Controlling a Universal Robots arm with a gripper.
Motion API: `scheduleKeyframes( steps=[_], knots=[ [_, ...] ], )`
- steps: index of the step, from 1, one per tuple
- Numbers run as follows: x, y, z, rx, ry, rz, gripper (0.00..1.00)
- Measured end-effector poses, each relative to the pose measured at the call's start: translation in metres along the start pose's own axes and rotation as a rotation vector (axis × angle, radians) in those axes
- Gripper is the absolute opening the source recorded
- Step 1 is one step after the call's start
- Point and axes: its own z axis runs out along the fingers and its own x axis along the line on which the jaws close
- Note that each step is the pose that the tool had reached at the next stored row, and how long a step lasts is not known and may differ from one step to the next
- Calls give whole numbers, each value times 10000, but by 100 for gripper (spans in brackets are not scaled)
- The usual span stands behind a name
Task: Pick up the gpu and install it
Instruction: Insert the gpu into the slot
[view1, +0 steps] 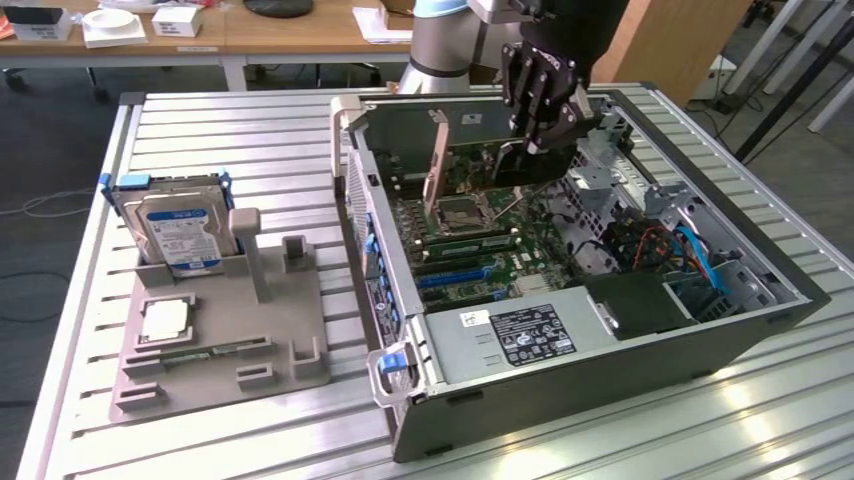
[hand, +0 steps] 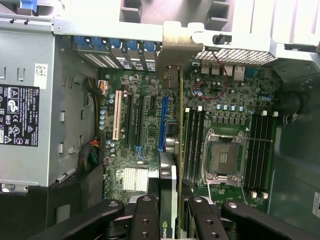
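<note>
- Open dark grey metal tower computer case (view1: 601, 375): lies on its side on the slatted aluminium table (view1: 240, 130).
- The gpu, a thin dark circuit card with a pale metal end bracket (view1: 501, 165) (hand: 170, 180): inside the case, standing on edge over the case's motherboard. Whether it touches a slot cannot be told.
- Black jointed gripper (view1: 541, 130) (hand: 171, 202): inside the case, clamped on the gpu, one finger on each flat side.
- Green motherboard (view1: 467, 240) (hand: 140, 85): on the case floor, below the gpu.
- Grey metal power supply with a black label (view1: 527, 335): inside the case.
- Silver box-shaped hard drive with a blue-white label (view1: 180, 225): upright in a grey plastic holder (view1: 267, 310), outside the case on the exterior view's left.
</note>
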Motion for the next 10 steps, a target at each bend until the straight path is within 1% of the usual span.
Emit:
scheduleKeyframes(
  steps=[10],
  knots=[
    [0,7,20,-6,5,0,27]
  ],
)
